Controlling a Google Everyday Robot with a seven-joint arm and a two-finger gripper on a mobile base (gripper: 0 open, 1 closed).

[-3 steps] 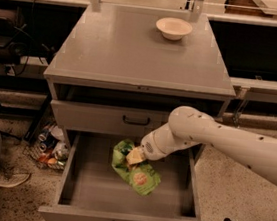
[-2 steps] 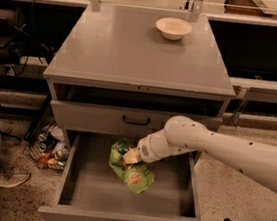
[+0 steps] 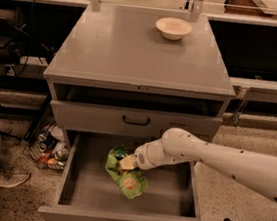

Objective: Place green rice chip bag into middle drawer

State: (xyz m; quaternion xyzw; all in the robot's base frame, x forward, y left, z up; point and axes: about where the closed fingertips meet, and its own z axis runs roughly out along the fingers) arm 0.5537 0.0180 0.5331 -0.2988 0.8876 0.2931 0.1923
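The arm is reaching in from the right, and the gripper [image 3: 127, 162] is hanging inside the open middle drawer [image 3: 125, 219], toward its back. Its fingers [image 3: 128, 161] are opening at the upper edge of the green rice chip bag [image 3: 131, 181], which is sitting inside that drawer, a little left of centre. The 1 drawer above [image 3: 92, 117] is sitting closed. A white bowl [image 3: 174, 27] is standing on the counter [image 3: 111, 48], near its back right.
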